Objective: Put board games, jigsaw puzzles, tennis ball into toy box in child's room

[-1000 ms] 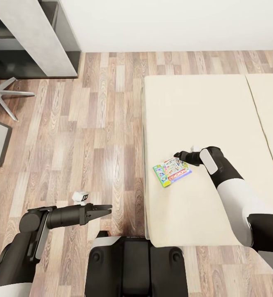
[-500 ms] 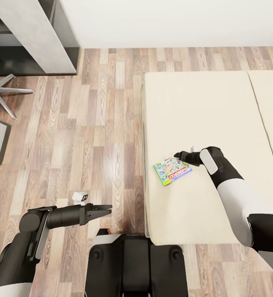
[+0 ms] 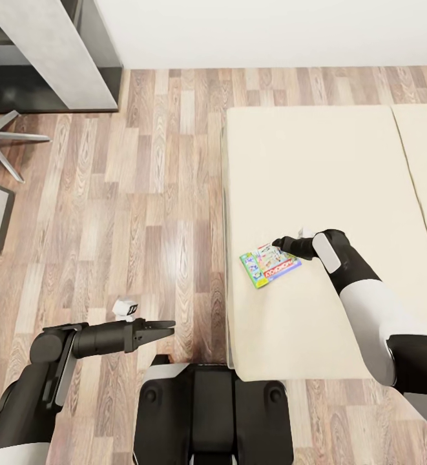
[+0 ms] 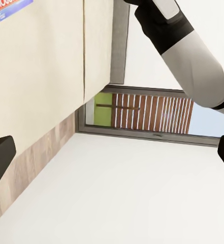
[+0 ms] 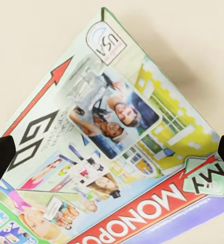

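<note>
**Right gripper poised over a board game on the bed**

While the right gripper [image 3: 279, 244] hangs at the upper edge of the board game [image 3: 270, 265], its 2 fingertips [image 5: 1, 155] stand spread apart at either side of the printed lid, closed on nothing. That white-green-yellow board game lies flat on the cream mattress of the bed [image 3: 316, 168], close to the mattress edge at 9 o'clock, with nothing else resting on that mattress. Off at 7 o'clock from the game, the left gripper [image 3: 168, 326] hovers over the wood-plank floor [image 3: 142, 194], fingers parted and empty. Up at 11 o'clock stands a tall shelf cabinet, beside a chair base [image 3: 6, 139].
</note>
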Controlling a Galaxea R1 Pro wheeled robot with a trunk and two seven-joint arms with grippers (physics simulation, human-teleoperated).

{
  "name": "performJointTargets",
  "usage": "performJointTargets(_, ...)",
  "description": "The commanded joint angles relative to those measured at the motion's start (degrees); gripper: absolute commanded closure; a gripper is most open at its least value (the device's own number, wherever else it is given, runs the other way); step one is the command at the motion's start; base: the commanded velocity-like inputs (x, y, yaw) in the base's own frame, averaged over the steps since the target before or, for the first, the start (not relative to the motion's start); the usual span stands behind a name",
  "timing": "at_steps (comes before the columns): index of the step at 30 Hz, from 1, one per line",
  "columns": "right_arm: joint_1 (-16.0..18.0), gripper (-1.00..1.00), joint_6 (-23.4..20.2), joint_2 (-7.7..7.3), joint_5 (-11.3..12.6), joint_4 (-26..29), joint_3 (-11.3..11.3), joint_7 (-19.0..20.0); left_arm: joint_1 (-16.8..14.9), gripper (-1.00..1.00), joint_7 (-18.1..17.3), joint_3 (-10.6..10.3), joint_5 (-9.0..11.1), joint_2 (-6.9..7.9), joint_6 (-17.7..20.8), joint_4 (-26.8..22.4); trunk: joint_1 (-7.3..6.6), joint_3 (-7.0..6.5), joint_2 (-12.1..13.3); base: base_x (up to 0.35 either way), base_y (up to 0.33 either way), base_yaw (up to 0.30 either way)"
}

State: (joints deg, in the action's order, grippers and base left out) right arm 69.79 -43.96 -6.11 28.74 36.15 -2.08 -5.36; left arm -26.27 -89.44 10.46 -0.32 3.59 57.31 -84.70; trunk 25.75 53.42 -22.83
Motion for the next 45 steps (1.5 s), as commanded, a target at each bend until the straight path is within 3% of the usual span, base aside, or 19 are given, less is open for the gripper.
performJointTargets(1, 0.04, -1.0, -0.17, -0.04, 0.58, 0.07, -0.21, -0.58, -0.01, -1.0, -0.21, 0.0, -0.07, 0.01, 0.61, -0.02, 0.03, 0.1, -0.09, 0.0, 0.0, 0.0)
performJointTargets(30, 1.15, -1.0, -0.46, -0.26, 0.52, 0.78, -0.29, -1.89, -0.01, -1.0, 0.06, 0.0, -0.11, 0.0, 0.61, -0.02, 0.03, 1.23, -0.09, 0.0, 0.0, 0.0)
performJointTargets(45, 1.23, -1.0, -1.19, -1.72, 0.48, 0.76, -0.29, -2.17, -0.01, -1.0, 0.13, -0.08, -0.09, -0.07, 0.61, -0.02, 0.03, 1.25, -0.09, 0.0, 0.0, 0.0)
